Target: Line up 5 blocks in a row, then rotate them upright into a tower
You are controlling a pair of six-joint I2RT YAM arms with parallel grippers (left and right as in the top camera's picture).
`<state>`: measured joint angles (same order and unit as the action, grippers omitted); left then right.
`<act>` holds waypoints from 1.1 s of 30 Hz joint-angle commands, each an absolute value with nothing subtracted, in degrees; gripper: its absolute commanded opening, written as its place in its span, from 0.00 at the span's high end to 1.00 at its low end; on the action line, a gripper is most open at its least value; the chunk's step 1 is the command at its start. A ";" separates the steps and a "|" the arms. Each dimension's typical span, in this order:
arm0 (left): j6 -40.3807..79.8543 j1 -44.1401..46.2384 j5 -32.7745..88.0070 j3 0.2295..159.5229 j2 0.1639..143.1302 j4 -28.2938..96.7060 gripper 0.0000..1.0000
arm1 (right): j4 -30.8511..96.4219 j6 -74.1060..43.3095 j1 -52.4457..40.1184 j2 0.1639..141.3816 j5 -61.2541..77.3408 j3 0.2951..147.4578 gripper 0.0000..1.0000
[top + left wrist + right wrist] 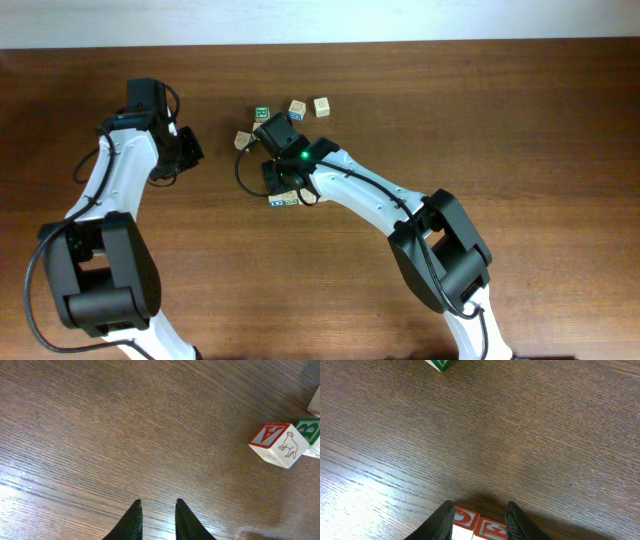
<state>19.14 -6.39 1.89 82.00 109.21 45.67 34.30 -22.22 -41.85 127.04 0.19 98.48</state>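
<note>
Right end effector (479, 506) above blocks (466, 518), left arm (118, 172) bent

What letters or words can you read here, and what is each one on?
"A", red: side face of the dog block, left wrist view.
"B", green, cut by the frame edge: neighbouring block.
Red letters on the left red-topped block and right red-topped block, right wrist view: partly hidden, unreadable.
Overhead: prints too small to read.

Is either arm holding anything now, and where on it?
Left fingers: nothing. Right fingers straddle two pale wooden cubes with red printed tops, at their outer sides; a firm grip cannot be told.
</note>
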 commanded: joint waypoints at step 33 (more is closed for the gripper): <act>21.67 0.05 9.21 78.50 109.73 51.92 0.87 | 75.90 -19.90 -21.76 126.78 10.35 113.73 0.62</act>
